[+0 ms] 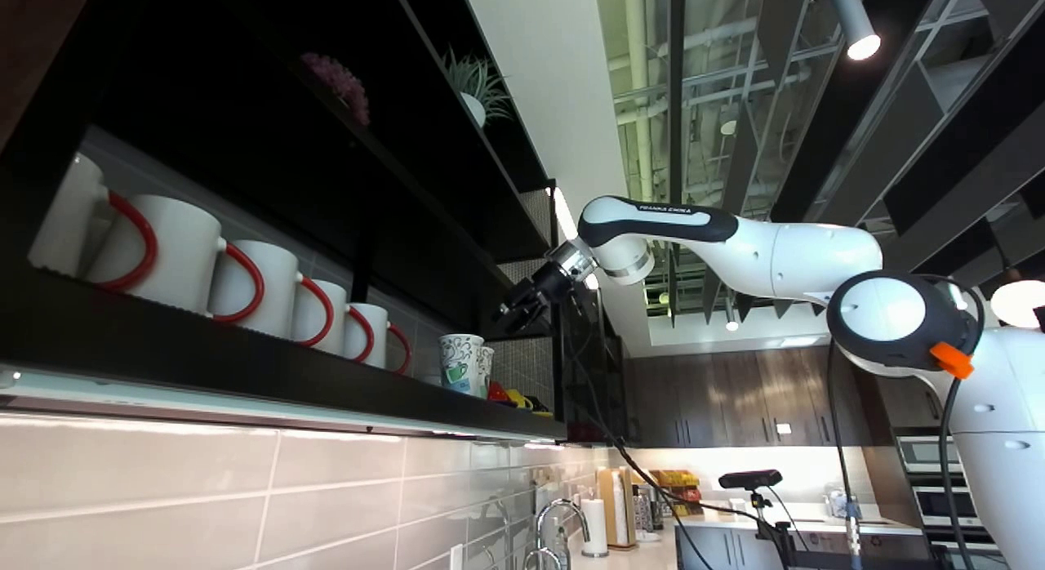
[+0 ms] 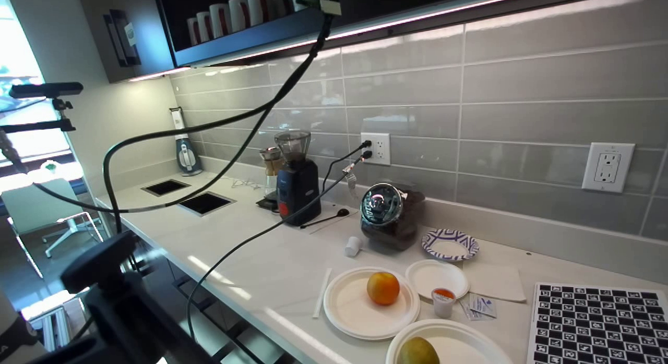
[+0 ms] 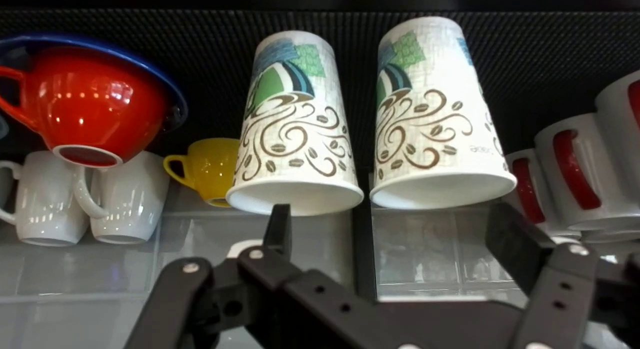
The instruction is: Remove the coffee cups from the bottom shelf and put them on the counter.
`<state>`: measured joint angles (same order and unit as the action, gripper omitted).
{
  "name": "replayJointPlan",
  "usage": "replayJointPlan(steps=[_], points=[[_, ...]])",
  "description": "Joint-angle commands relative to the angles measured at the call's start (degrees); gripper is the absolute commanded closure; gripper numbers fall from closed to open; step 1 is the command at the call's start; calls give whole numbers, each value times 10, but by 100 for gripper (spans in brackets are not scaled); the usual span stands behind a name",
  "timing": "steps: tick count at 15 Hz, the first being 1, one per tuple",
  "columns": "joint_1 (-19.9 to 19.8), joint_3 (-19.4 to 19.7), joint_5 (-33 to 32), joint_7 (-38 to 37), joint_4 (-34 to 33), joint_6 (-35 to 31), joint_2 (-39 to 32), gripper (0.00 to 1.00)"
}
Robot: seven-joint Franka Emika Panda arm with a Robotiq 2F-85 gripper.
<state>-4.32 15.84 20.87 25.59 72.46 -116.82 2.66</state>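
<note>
Nearest in the wrist view, the gripper (image 3: 391,229) hangs before the bottom shelf (image 1: 326,382), jaws spread and empty, presumably to fit around one of two patterned coffee cups (image 3: 435,109). Those sit side by side on that shelf, rims just apart, so slipping between them probably needs care.

On the counter (image 2: 292,265), a plate (image 2: 344,301) holds an orange (image 2: 383,288).

In the wrist view you have two coffee cups (image 3: 300,129), one red cup (image 3: 105,104) and one yellow cup (image 3: 215,166). On the desk (image 2: 271,259) you see two large white plates (image 2: 348,307), one smaller white plate (image 2: 438,275), one orange (image 2: 383,288), one greenish fruit (image 2: 419,351) and, near its wall edge, one blue-patterned plate (image 2: 450,247).
</note>
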Motion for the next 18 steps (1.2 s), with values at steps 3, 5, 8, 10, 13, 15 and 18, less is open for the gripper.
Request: replayJointPlan(steps=[3,5,8,10,13,15,18], points=[[-36,-17,18,20,-105,34,-74,0],[-46,-26,17,18,-128,48,-92,0],[-32,-12,17,18,-151,62,-112,0],[-34,-13,22,20,-166,69,-125,0],[-36,-13,19,17,-187,81,-142,0],[-36,-12,11,14,-198,95,-149,0],[-40,-11,13,12,-210,119,-155,0]])
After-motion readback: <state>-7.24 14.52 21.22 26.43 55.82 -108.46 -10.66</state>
